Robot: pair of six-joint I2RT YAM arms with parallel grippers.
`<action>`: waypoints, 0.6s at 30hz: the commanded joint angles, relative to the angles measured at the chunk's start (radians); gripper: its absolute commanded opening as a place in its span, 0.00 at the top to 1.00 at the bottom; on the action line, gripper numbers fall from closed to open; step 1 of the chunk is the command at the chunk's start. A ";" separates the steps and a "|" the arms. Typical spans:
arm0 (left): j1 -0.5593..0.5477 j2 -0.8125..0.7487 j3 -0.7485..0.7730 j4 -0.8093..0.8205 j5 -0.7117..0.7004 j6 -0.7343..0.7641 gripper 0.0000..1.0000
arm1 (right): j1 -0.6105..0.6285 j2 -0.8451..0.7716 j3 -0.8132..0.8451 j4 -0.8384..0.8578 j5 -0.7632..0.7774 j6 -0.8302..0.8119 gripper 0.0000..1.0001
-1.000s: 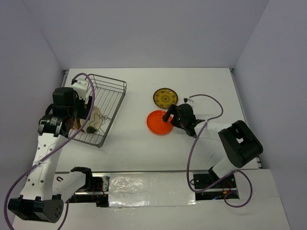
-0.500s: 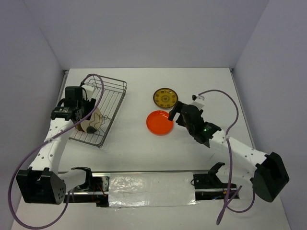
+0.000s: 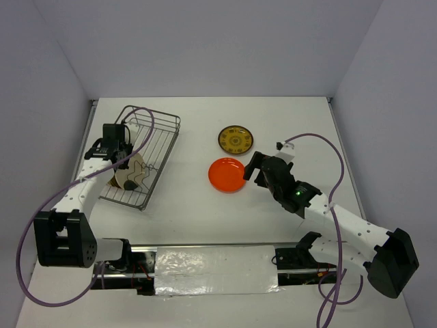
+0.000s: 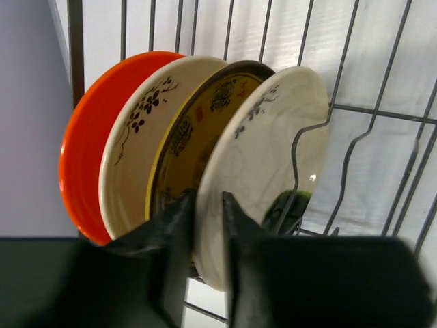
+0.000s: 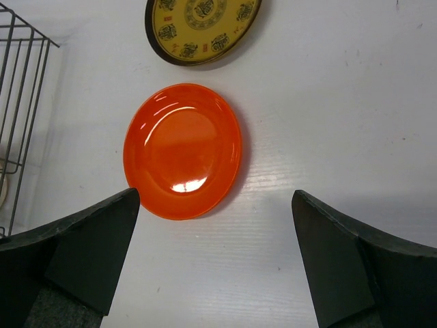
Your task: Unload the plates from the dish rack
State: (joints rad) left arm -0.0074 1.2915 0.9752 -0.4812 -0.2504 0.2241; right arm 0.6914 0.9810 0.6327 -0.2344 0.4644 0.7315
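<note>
Four plates stand on edge in the dish rack [image 4: 382,116]: orange-red [image 4: 78,157], cream with dark flowers [image 4: 130,157], brown with gold pattern [image 4: 181,150], and a front cream plate [image 4: 263,157]. My left gripper [image 4: 208,201] is shut on the front cream plate's upper rim, one finger on each face. From above, the left gripper [image 3: 121,162] sits over the plates [image 3: 134,172] inside the dish rack [image 3: 164,117]. An orange-red plate [image 3: 228,175] and a brown-gold plate [image 3: 235,139] lie flat on the table. My right gripper [image 3: 254,166] hovers open and holds nothing, just right of the orange-red plate [image 5: 181,150].
The rack stands at the table's left side, close to the left wall. The brown-gold plate [image 5: 201,27] lies just beyond the orange one. White table top extends to the right and front of both plates.
The left gripper has dropped into the rack and closed from wide open onto the front cream plate. The right arm has stretched out and drawn its open gripper slightly back from the orange plate.
</note>
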 commanded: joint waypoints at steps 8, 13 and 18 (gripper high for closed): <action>0.004 -0.099 0.117 -0.094 0.054 -0.046 0.94 | 0.034 -0.065 0.033 -0.019 0.046 -0.018 0.00; 0.004 -0.182 0.295 -0.218 0.152 -0.040 1.00 | 0.045 -0.024 0.045 0.157 -0.110 -0.117 0.00; 0.004 -0.251 0.424 -0.325 0.386 -0.031 1.00 | 0.069 0.096 0.073 0.495 -0.514 -0.201 0.00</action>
State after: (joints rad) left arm -0.0006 1.0866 1.3315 -0.7223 -0.0772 0.2031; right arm 0.7380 1.0245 0.6445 -0.0143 0.2096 0.6064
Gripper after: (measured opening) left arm 0.148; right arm 0.997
